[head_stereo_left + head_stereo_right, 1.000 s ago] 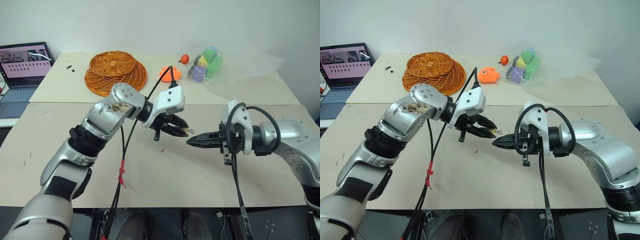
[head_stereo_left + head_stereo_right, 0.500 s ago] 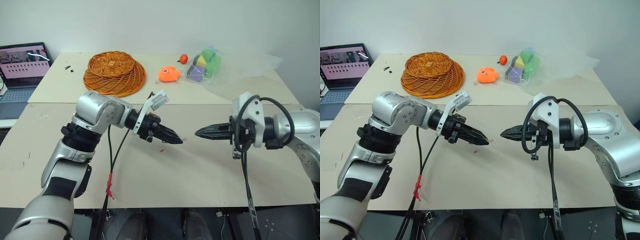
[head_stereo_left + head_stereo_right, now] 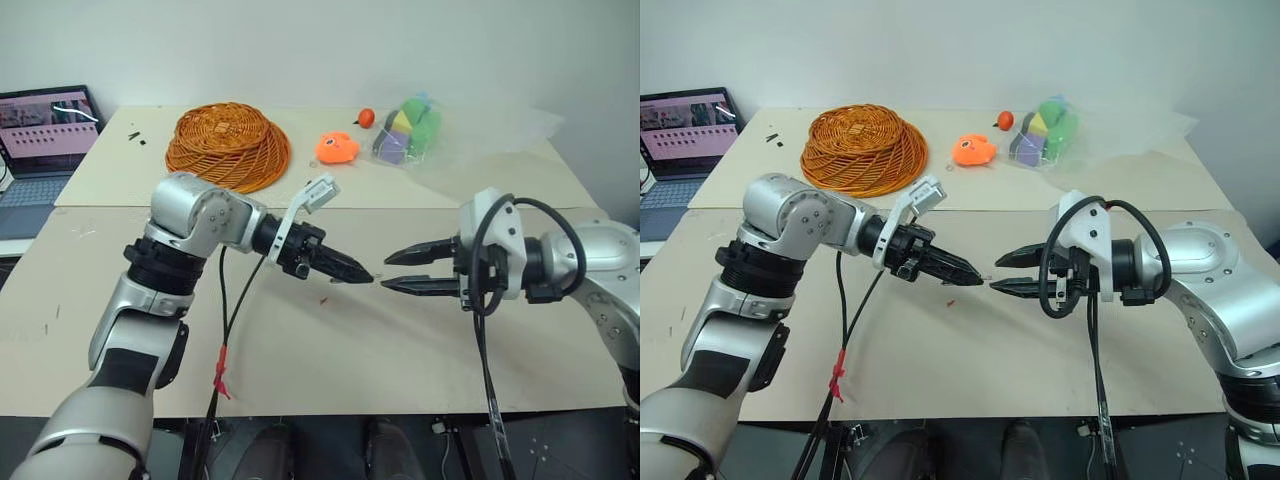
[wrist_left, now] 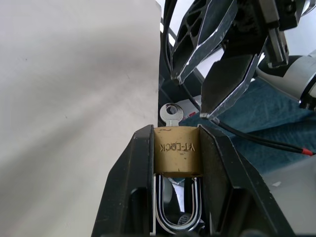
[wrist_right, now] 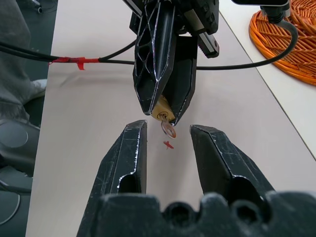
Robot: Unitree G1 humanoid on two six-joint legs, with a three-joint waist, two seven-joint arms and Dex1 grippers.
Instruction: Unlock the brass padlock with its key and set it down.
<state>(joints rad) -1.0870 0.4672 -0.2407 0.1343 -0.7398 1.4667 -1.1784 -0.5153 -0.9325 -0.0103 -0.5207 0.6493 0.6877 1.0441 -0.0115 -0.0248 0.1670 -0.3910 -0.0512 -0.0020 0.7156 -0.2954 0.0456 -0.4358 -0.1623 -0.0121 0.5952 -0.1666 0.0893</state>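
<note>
i have the small golden-brass rectangular padlock [image 4: 176,150] clenched in my left gripper [image 3: 355,274] above the table, its silvery key [image 5: 168,129] facing my right gripper [image 3: 397,271], whose fingers stand apart, presumably to take the key.

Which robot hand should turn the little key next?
Probably the right gripper: its fingers are open, facing the key sticking out of the brass padlock. The left gripper is busy clamping that padlock.
</note>
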